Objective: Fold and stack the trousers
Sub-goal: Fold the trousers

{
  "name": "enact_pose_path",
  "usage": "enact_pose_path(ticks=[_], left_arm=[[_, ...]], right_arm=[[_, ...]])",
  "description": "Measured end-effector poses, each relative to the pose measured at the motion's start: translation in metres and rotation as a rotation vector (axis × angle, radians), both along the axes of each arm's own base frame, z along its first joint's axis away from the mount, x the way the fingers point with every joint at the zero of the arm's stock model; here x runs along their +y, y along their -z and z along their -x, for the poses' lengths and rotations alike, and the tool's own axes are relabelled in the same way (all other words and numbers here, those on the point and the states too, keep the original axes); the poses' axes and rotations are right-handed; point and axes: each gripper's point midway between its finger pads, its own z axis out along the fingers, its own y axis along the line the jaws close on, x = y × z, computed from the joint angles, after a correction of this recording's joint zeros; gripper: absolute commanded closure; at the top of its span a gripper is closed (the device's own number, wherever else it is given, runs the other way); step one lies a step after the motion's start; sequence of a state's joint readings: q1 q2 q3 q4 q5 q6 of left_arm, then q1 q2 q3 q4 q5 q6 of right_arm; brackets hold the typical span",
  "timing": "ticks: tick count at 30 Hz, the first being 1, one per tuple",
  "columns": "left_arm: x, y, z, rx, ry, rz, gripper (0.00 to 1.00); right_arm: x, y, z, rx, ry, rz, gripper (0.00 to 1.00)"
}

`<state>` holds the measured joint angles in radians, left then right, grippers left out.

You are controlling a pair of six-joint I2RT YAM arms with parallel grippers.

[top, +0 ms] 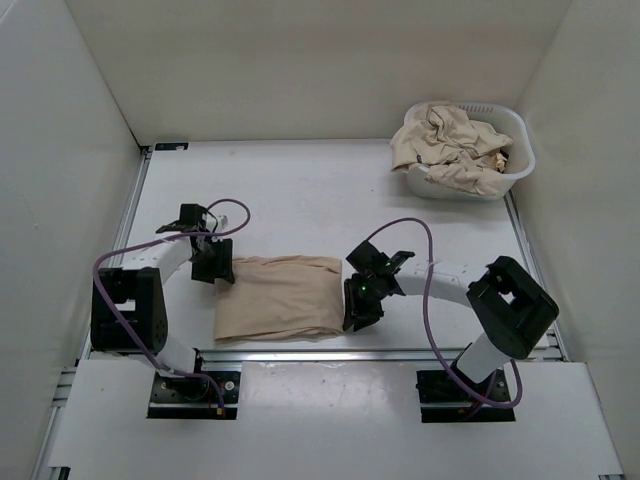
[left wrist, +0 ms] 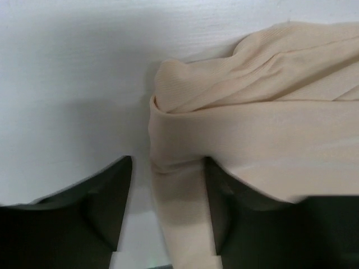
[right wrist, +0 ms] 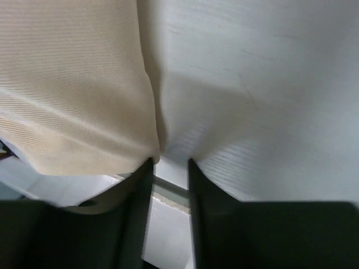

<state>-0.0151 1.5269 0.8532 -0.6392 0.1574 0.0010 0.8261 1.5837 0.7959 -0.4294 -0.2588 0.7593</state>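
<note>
Count: one folded pair of trousers flat on the table. One white laundry basket at the far right corner, holding a crumpled heap of the same beige fabric; can't tell how many pairs are in it. Two arms, so two grippers: left gripper and right gripper.

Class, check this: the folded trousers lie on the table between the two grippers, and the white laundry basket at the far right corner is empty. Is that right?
One thing is wrong: the laundry basket is not empty. The top view shows crumpled beige clothing heaped in it. The rest holds: folded trousers between the left gripper and right gripper.
</note>
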Motion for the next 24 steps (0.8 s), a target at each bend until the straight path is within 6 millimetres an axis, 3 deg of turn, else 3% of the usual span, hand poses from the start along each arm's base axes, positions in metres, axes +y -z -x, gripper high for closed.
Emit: enact_pose_path(ticks=[4,7,10,13,15,18,21,22,23,24], left_arm=[[0.002,-0.011,0.006,-0.003,-0.013,0.008,0.19],[0.009,-0.026,0.006,-0.032,-0.037,0.008,0.18],[0.014,-0.033,0.007,-0.042,-0.06,0.017,0.2],[0.015,-0.026,0.016,-0.002,-0.069,0.028,0.22],[0.011,-0.017,0.024,0.048,-0.065,0.049,0.26],[0.004,0.0,0.033,0.131,-0.058,0.084,0.29],[-0.002,0.008,0.035,0.197,-0.061,0.124,0.43],[-0.004,0.008,0.033,0.204,-0.062,0.137,0.49],[-0.006,0.009,0.031,0.213,-0.062,0.153,0.64],[-0.009,0.009,0.028,0.223,-0.064,0.17,0.72]], right_arm=[[-0.006,-0.01,-0.016,-0.057,-0.019,0.006,0.35],[-0.013,-0.025,-0.043,-0.116,0.041,-0.035,0.24],[-0.009,-0.038,-0.076,-0.179,0.099,-0.092,0.24],[0.015,-0.042,-0.101,-0.203,0.093,-0.164,0.24],[0.029,-0.035,-0.111,-0.192,0.087,-0.195,0.25],[0.037,-0.015,-0.11,-0.134,0.082,-0.201,0.36],[0.044,-0.011,-0.111,-0.101,0.089,-0.229,0.61],[0.043,-0.009,-0.114,-0.095,0.101,-0.232,0.72],[0.043,-0.007,-0.115,-0.085,0.111,-0.235,0.88],[0.042,-0.004,-0.117,-0.077,0.12,-0.236,0.93]])
